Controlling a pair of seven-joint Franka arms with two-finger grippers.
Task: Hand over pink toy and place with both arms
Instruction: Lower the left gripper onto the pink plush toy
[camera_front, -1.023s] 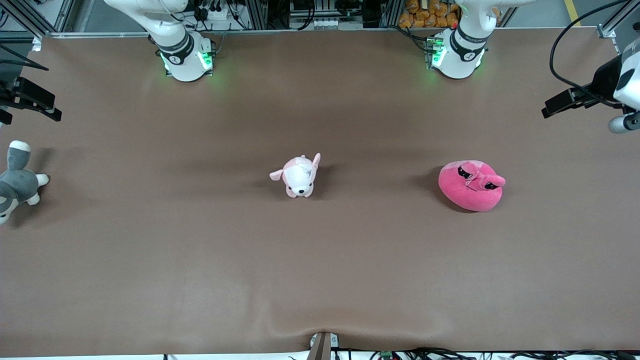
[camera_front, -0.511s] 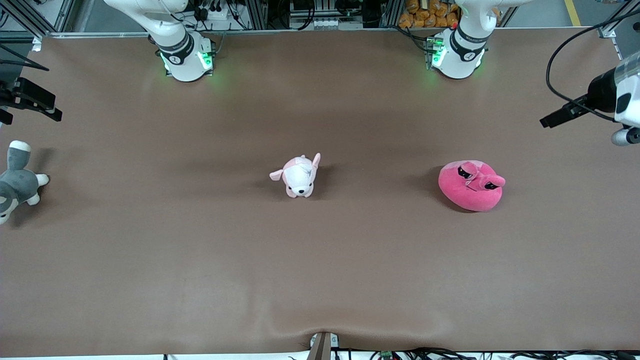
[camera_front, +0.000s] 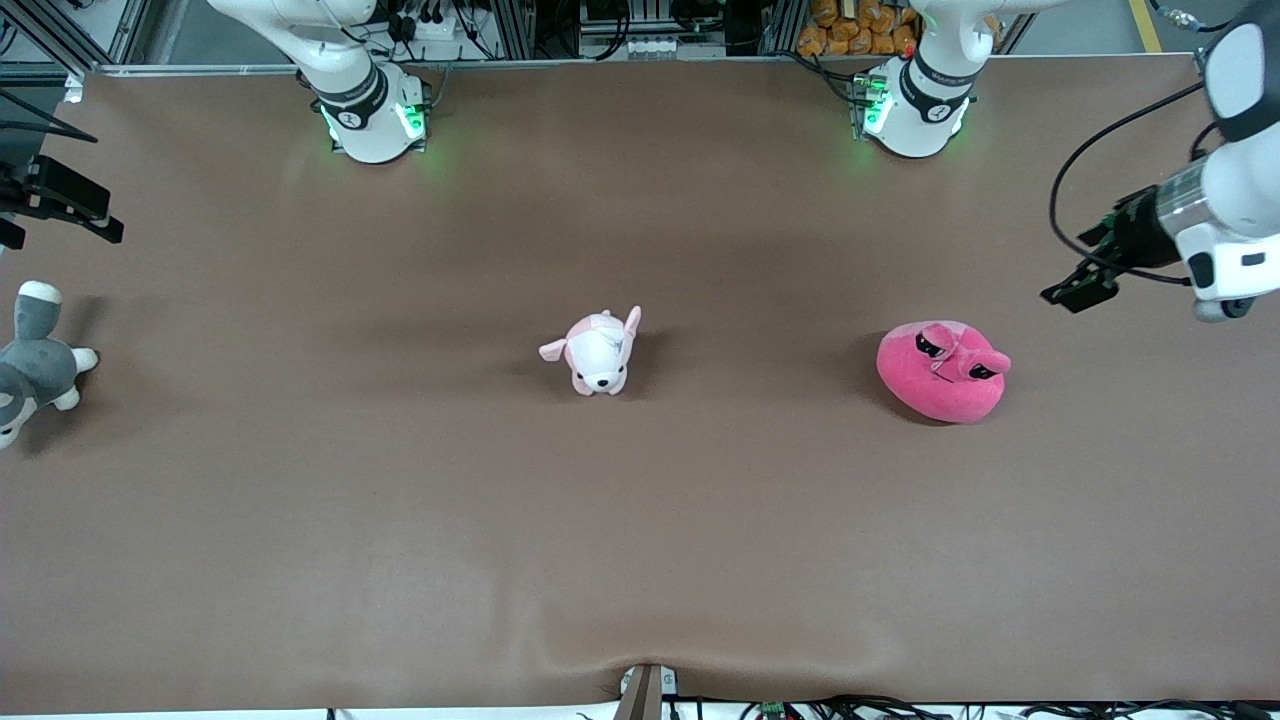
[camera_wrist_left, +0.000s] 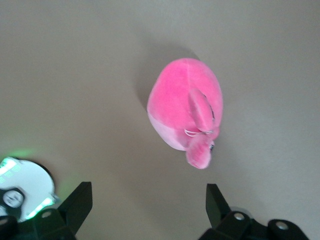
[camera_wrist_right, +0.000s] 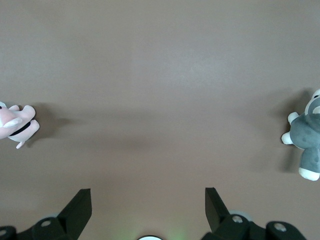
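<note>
The pink toy (camera_front: 943, 370), a hot-pink round plush with black angry eyes, lies on the brown table toward the left arm's end. It also shows in the left wrist view (camera_wrist_left: 186, 111). My left gripper (camera_front: 1075, 285) hangs in the air over the table, beside the toy toward the left arm's end and apart from it. It is open and empty in its wrist view (camera_wrist_left: 147, 195). My right gripper (camera_front: 60, 205) waits up over the right arm's end of the table. It is open and empty (camera_wrist_right: 147, 197).
A small pale pink-and-white puppy plush (camera_front: 598, 352) lies at the table's middle and shows in the right wrist view (camera_wrist_right: 15, 125). A grey-and-white plush (camera_front: 30, 360) lies at the right arm's end, under the right gripper (camera_wrist_right: 305, 145). The arms' bases (camera_front: 370, 115) stand along the table's edge.
My left arm has swung in from the table's end, bringing its open gripper closer to the pink toy. The right arm and the toys have not moved.
</note>
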